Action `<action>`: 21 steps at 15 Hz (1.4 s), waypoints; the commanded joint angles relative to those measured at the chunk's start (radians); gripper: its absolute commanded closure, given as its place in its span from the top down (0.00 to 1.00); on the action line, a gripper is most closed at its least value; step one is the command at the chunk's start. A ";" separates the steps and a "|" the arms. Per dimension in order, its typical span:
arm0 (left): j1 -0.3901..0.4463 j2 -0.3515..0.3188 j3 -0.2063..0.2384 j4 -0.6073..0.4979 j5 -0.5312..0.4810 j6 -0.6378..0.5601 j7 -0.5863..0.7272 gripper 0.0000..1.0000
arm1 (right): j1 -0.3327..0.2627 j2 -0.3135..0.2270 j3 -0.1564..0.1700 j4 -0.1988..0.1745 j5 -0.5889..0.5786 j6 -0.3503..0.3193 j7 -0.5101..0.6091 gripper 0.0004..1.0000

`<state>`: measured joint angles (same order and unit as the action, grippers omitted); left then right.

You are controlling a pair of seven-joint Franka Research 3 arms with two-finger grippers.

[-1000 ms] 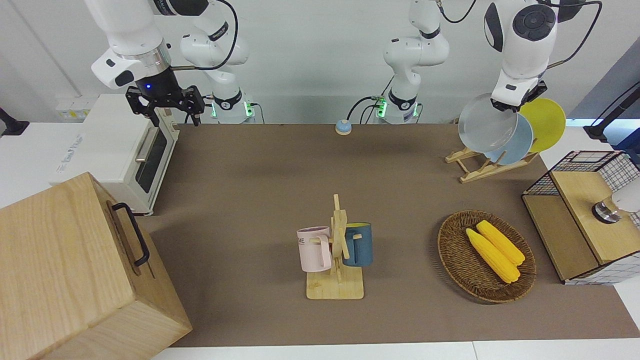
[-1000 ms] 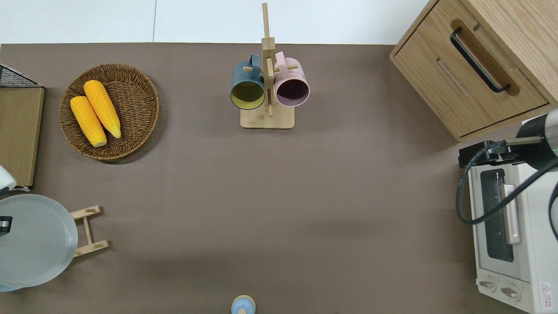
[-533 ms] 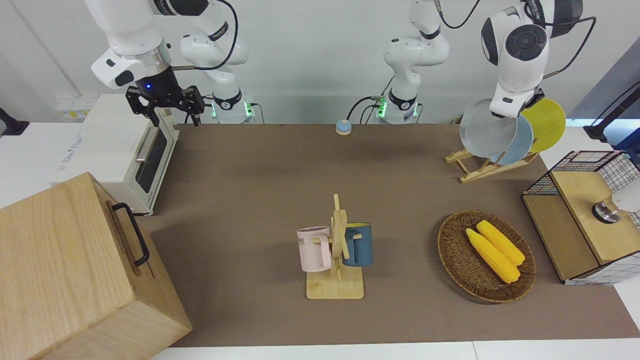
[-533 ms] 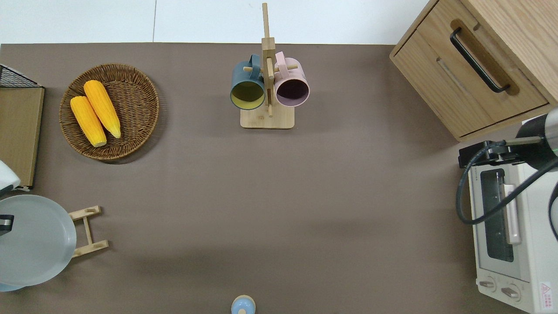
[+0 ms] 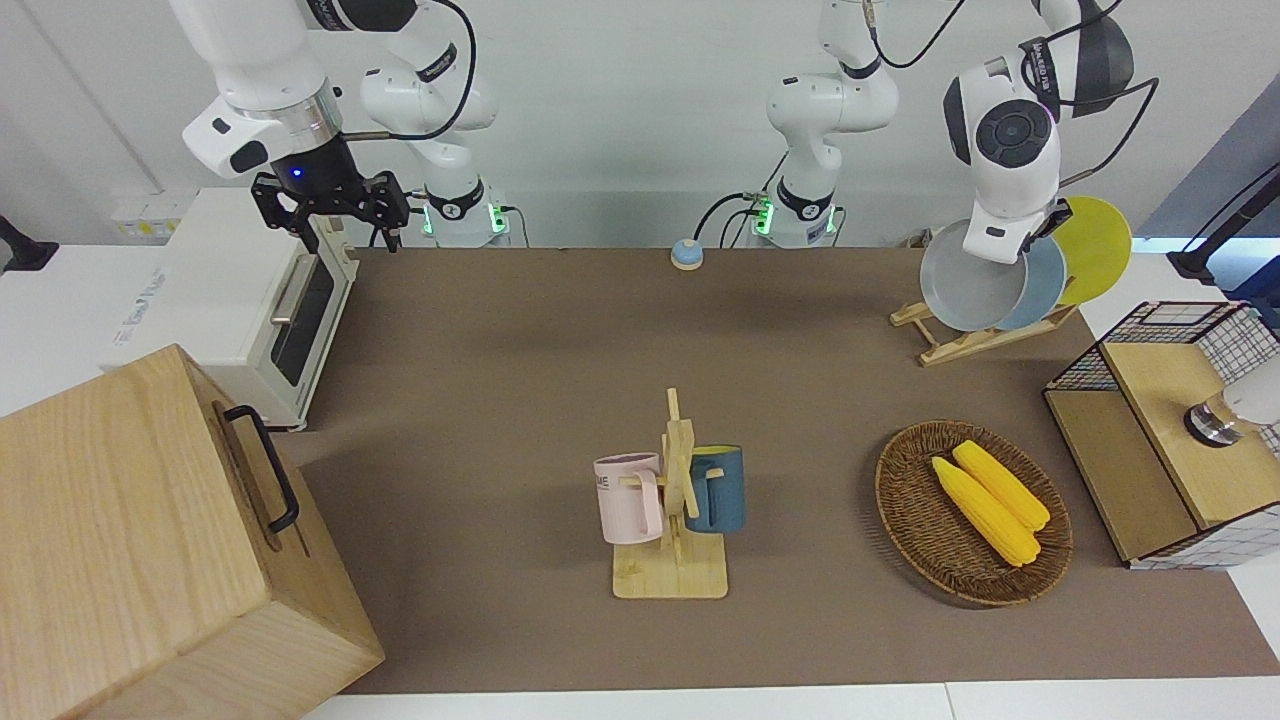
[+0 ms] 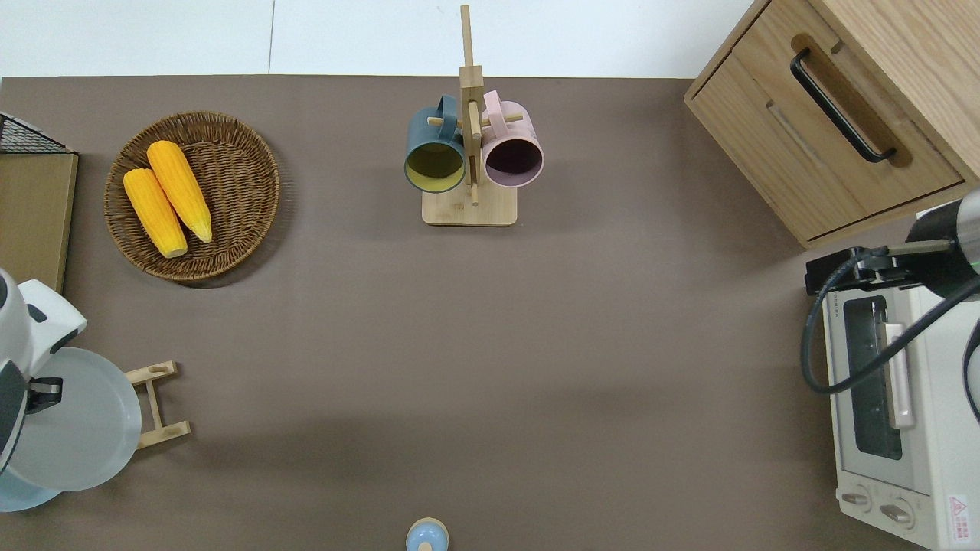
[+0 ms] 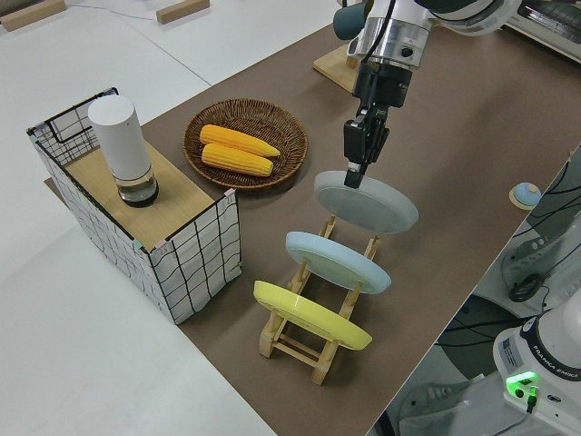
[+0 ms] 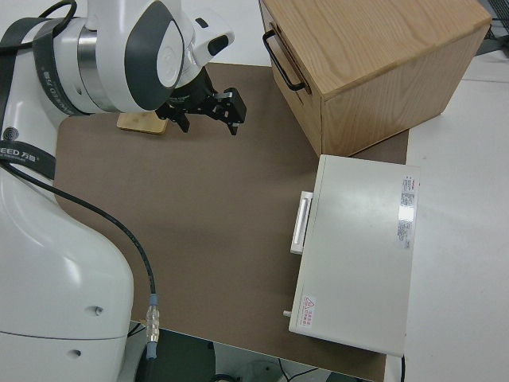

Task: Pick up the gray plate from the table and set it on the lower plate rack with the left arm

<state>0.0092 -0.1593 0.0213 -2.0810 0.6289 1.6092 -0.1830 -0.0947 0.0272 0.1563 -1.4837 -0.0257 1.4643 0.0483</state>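
My left gripper is shut on the upper rim of the gray plate. It holds the plate tilted over the lower plate rack at the left arm's end of the table. The plate's lower edge is down at the rails; I cannot tell if it rests in a slot. In the front view the gray plate leans beside the sky-blue plate and the yellow plate, which stand in the same rack. In the overhead view the left gripper is over the plate. My right arm is parked, its gripper open.
A wicker basket with two corn cobs and a wire-sided shelf lie farther from the robots than the rack. A mug stand stands mid-table. A wooden cabinet and a toaster oven are at the right arm's end.
My left arm has lowered the gray plate toward the rack's rails, and its wrist has swung in over the plate. The right arm has not moved.
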 commanded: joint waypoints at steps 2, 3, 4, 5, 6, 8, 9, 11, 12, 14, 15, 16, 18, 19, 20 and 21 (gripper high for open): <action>-0.002 -0.017 -0.001 -0.070 0.061 0.040 -0.062 0.00 | 0.007 0.000 -0.006 0.006 0.003 -0.001 0.004 0.98; -0.002 -0.017 -0.001 -0.080 0.069 0.047 -0.073 0.00 | 0.007 0.000 -0.006 0.006 0.003 -0.001 0.004 0.98; -0.002 -0.017 -0.001 -0.086 0.071 0.054 -0.087 0.00 | 0.007 0.000 -0.006 0.006 0.003 -0.002 0.004 0.98; -0.003 -0.017 -0.001 -0.090 0.071 0.057 -0.096 0.00 | 0.007 0.000 -0.006 0.006 0.003 -0.001 0.004 0.98; -0.005 -0.016 -0.001 -0.097 0.071 0.063 -0.099 0.00 | 0.007 0.000 -0.006 0.006 0.003 -0.002 0.004 0.98; -0.006 -0.014 -0.001 -0.099 0.071 0.066 -0.107 0.00 | 0.007 0.000 -0.006 0.006 0.003 -0.001 0.004 0.98; -0.006 -0.014 -0.001 -0.099 0.071 0.067 -0.111 0.00 | 0.007 0.000 -0.006 0.006 0.003 -0.001 0.004 0.98; -0.009 -0.017 -0.004 -0.099 0.071 0.058 -0.113 0.00 | 0.007 0.000 -0.006 0.006 0.003 -0.002 0.004 0.98; -0.011 -0.017 -0.010 -0.099 0.072 0.052 -0.127 0.00 | 0.007 0.000 -0.006 0.006 0.003 -0.001 0.004 0.98; -0.020 -0.017 -0.027 -0.099 0.101 0.037 -0.192 0.00 | 0.007 0.000 -0.006 0.006 0.003 -0.002 0.004 0.98; -0.023 -0.014 -0.050 -0.099 0.126 0.019 -0.226 0.00 | 0.007 0.000 -0.006 0.006 0.003 -0.001 0.004 0.98; -0.025 -0.011 -0.066 -0.099 0.149 0.006 -0.252 0.00 | 0.007 0.000 -0.006 0.006 0.003 -0.001 0.004 0.98; -0.025 -0.003 -0.086 -0.099 0.182 -0.012 -0.277 0.00 | 0.007 0.000 -0.006 0.006 0.003 -0.002 0.004 0.98; -0.025 0.001 -0.089 -0.099 0.207 -0.020 -0.288 0.00 | 0.007 0.000 -0.006 0.006 0.003 -0.001 0.004 0.98; -0.025 0.001 -0.093 -0.100 0.227 -0.023 -0.300 0.00 | 0.007 0.000 -0.006 0.006 0.003 -0.001 0.004 0.98; -0.025 0.003 -0.095 -0.105 0.239 -0.026 -0.308 0.00 | 0.007 0.000 -0.006 0.006 0.003 -0.001 0.004 0.98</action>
<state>0.0020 -0.1560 -0.0760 -2.1684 0.8046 1.6066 -0.4431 -0.0947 0.0272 0.1563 -1.4837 -0.0257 1.4643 0.0483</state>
